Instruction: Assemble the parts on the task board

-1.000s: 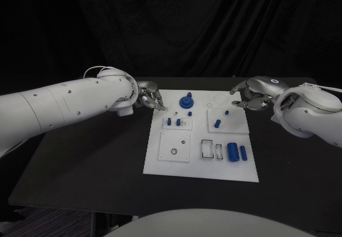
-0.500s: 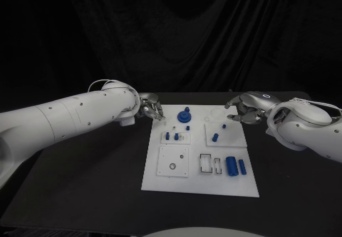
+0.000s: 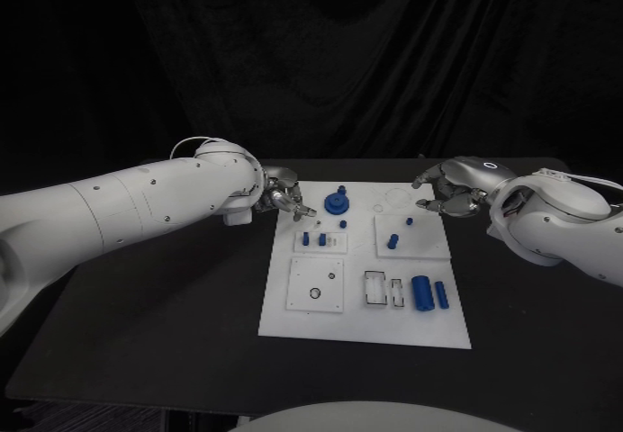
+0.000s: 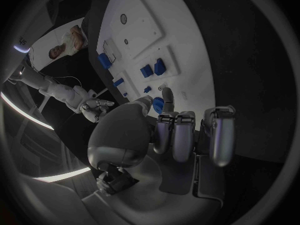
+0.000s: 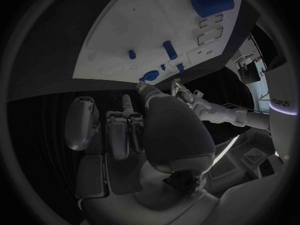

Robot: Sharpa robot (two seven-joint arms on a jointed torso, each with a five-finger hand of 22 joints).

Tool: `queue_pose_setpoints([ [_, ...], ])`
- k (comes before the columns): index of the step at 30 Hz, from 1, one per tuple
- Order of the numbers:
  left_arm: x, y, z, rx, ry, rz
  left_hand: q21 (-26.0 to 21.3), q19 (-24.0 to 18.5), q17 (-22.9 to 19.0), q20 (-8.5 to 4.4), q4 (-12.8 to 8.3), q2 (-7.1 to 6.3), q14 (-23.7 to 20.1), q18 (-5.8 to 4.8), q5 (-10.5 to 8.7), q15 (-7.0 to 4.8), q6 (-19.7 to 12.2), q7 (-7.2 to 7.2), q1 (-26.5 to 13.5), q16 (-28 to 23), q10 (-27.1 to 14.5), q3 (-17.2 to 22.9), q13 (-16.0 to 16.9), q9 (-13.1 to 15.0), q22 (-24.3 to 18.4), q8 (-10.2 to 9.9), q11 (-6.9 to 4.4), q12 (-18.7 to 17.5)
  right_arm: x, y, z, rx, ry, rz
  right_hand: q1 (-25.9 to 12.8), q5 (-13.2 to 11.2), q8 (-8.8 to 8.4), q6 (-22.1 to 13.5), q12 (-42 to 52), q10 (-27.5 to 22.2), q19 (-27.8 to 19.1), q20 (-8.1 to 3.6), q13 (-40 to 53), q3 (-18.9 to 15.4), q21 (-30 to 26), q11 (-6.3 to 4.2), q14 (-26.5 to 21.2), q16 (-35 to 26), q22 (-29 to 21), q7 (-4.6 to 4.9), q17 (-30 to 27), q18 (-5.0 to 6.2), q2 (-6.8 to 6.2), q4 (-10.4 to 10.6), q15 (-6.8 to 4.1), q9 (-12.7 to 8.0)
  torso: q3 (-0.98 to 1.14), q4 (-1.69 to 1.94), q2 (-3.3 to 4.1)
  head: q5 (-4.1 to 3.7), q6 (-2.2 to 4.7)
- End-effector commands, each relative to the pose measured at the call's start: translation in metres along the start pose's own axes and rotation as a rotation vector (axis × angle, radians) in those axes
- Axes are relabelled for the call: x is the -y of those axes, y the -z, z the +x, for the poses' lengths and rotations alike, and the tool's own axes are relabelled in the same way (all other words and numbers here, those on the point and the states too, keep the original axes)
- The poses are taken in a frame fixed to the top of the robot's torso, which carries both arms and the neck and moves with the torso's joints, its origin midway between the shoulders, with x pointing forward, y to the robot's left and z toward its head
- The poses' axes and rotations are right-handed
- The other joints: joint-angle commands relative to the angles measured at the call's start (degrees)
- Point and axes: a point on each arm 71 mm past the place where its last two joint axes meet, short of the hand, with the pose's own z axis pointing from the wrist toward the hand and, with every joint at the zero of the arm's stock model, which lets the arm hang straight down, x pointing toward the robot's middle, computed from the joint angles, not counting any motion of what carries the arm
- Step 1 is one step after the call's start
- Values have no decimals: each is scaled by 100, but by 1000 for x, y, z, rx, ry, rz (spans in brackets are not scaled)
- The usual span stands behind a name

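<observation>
The left hand (image 3: 282, 199) hangs at the far left corner of the task board (image 3: 365, 328), its fingers (image 4: 177, 135) curled loosely inward side by side with nothing between them; in the left wrist view they bend over the board's edge, close to a round blue part (image 3: 338, 204) with a peg standing up from it, but not touching it. The right hand (image 3: 448, 192) hovers by the board's far right corner, its thumb and forefinger reaching out with their tips apart and holding nothing, over the black table (image 3: 169, 315) just beside the board. Between the two hands, the round blue part stands on the far end of the board. Nearer the robot, two small blue pieces (image 3: 311, 239) sit on a raised white square on the board's left side, and a short blue peg (image 3: 393, 239) stands on a matching square on the right, with a smaller blue bit just beyond it. Nearer still, a plain white plate with two small holes (image 3: 317, 284) lies on the left, two rectangular slots (image 3: 383, 289) sit in the middle, and a thick blue cylinder (image 3: 422, 292) lies beside a thinner blue rod (image 3: 441, 294) on the right.
</observation>
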Motion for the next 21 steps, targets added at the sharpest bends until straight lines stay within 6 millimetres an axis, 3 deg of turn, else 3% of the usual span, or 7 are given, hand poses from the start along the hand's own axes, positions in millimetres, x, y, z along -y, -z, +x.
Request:
queue_pose_setpoints([
  [1,-1,0,7,-62,-11,-80,59,314,1510,-48,-2,2,595,-86,-12,-66,102,-18,-194,15,603,-127,1504,31,1341,66,-66,-3,0,1,0,15,-1,5,28,-2,-25,46,15,587,-34,3,1509,7,-26,36,600,17,1022,-8,1510,12,46,-14,54,-11,12,14,0,-4,-60],
  [5,0,0,9,-67,-16,-113,72,326,1510,-65,-6,4,595,-89,-10,-85,140,-37,-265,15,603,-187,1504,51,1345,90,-85,-3,0,1,0,14,-1,3,28,-2,-25,46,15,587,-34,3,1509,7,-26,36,600,17,1022,-8,1510,12,46,-14,54,-11,3,12,7,12,-98],
  [21,5,-2,16,-84,-25,-139,40,313,1510,-97,-60,-40,595,-80,0,-115,89,-53,-123,15,603,-210,1504,80,1332,76,-109,-3,-1,0,0,10,-1,2,26,-3,-26,49,15,587,-34,3,1509,10,-27,37,600,17,1021,-7,1510,12,48,-16,54,-13,1,15,9,18,-226],
])
